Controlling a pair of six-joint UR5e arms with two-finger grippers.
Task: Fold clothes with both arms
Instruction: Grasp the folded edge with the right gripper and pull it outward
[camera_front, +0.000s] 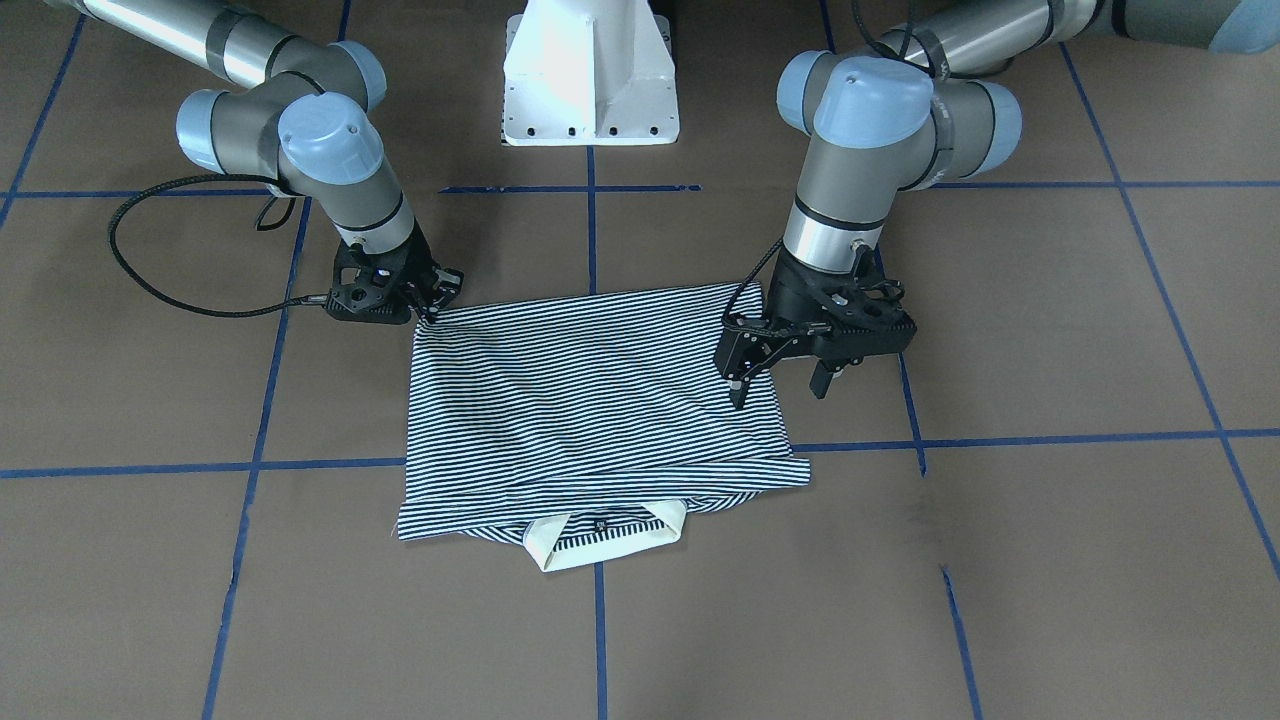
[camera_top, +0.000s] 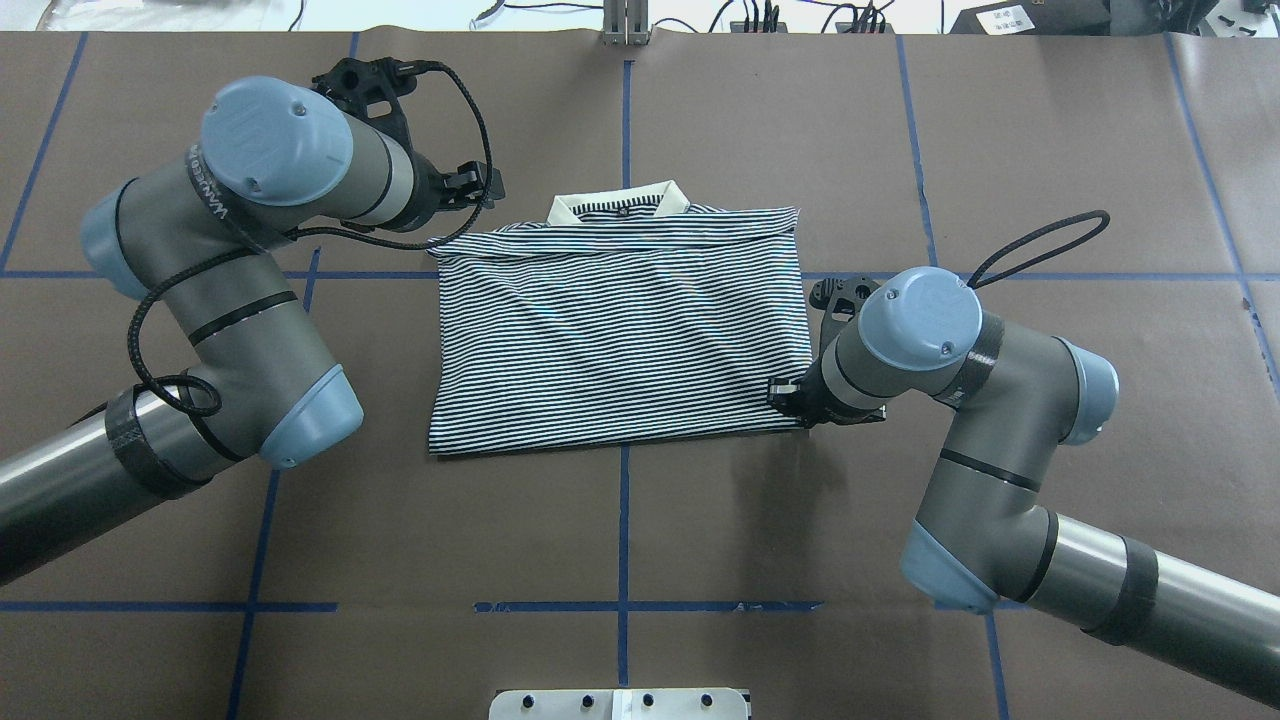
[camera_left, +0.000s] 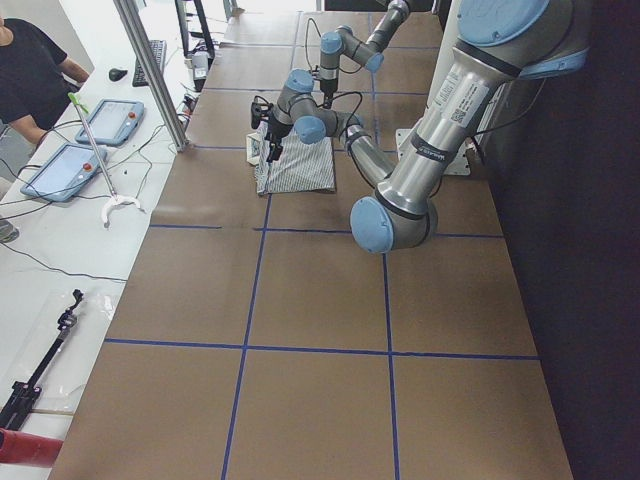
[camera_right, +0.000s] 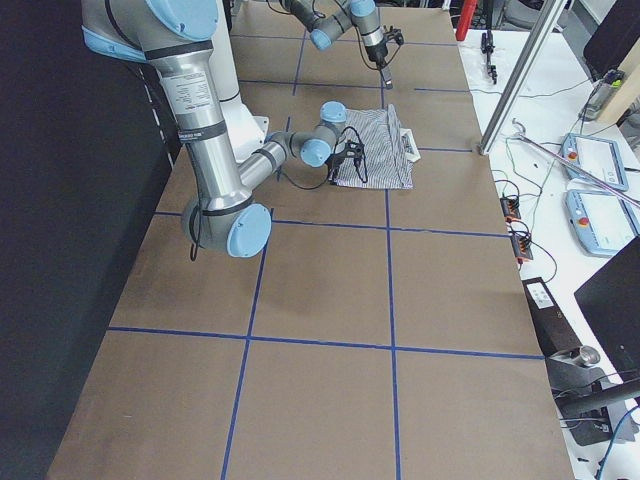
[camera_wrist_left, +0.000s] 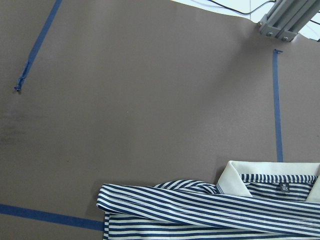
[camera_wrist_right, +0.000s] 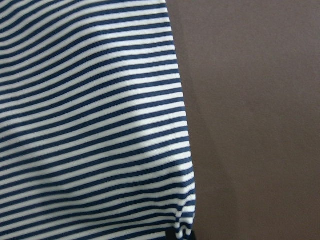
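The navy-and-white striped polo shirt (camera_front: 590, 400) (camera_top: 620, 330) lies folded into a rectangle on the brown table. Its cream collar (camera_front: 600, 545) (camera_top: 615, 205) points away from the robot. My left gripper (camera_front: 780, 388) (camera_top: 480, 185) hangs open above the shirt's left edge and holds nothing. The left wrist view looks down on the collar (camera_wrist_left: 235, 177) and a folded sleeve edge. My right gripper (camera_front: 432, 308) (camera_top: 788, 400) sits low at the shirt's near right corner, apparently shut on the cloth. The right wrist view shows the stripes (camera_wrist_right: 90, 125) close up.
The white pedestal base (camera_front: 590, 80) stands behind the shirt, between the arms. Blue tape lines (camera_front: 600, 640) grid the table. In the exterior left view, a person (camera_left: 30, 70) stands by a white side table with tablets (camera_left: 60, 170) and a metal post (camera_left: 150, 70).
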